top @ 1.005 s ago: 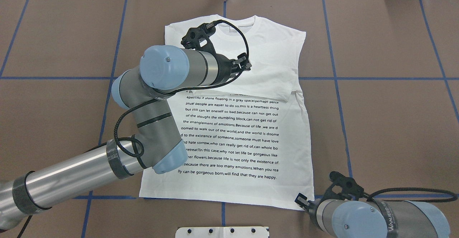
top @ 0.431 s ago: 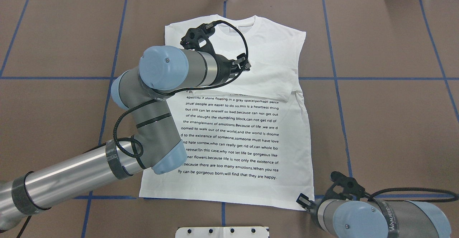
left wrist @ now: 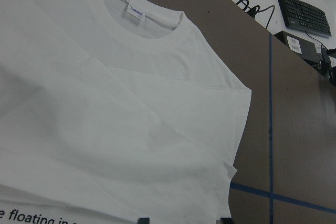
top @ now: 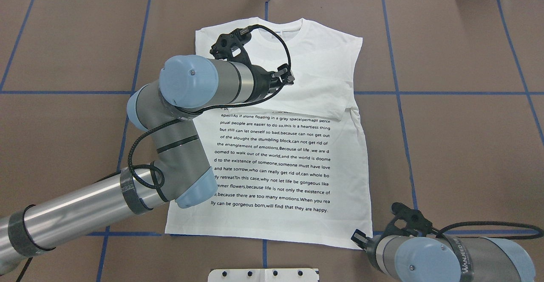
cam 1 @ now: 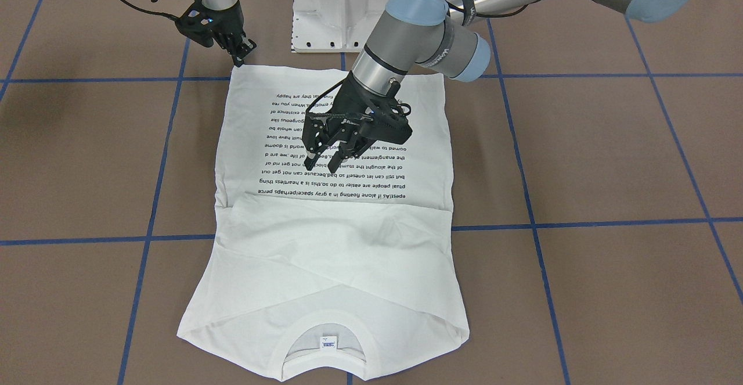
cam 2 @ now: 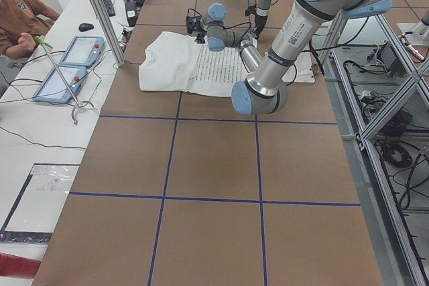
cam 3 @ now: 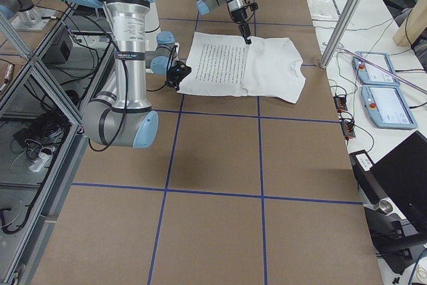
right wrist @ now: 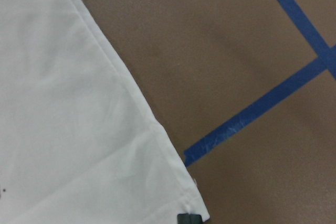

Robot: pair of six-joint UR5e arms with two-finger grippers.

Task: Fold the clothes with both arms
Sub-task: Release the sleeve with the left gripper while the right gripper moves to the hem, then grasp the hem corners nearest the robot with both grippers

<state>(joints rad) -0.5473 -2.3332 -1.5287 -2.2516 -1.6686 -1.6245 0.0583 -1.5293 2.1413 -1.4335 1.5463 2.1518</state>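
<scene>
The white T-shirt (cam 1: 325, 257) lies flat on the brown table, printed text up, collar and tag at the far end, both sleeves folded in across the chest (top: 314, 73). My left gripper (cam 1: 323, 167) hangs open above the text lines in the shirt's middle, holding nothing; its two tips show apart at the bottom of the left wrist view (left wrist: 184, 221). My right gripper (cam 1: 244, 53) sits at the near right hem corner (right wrist: 197, 211). Its fingertips (right wrist: 190, 217) appear pressed together on that corner, and the cloth there still lies flat on the table.
The white pedestal base (cam 1: 334, 19) stands at the near table edge between the arms. Blue tape lines (top: 397, 92) cross the brown surface. A seated person (cam 2: 20, 18) and two tablets (cam 2: 67, 65) are beyond the far edge. Poles (cam 3: 347, 11) stand there too.
The left arm has drawn back a little toward its own side, gripper still open over the shirt. The right arm has barely shifted at the hem corner. The shirt has not moved.
</scene>
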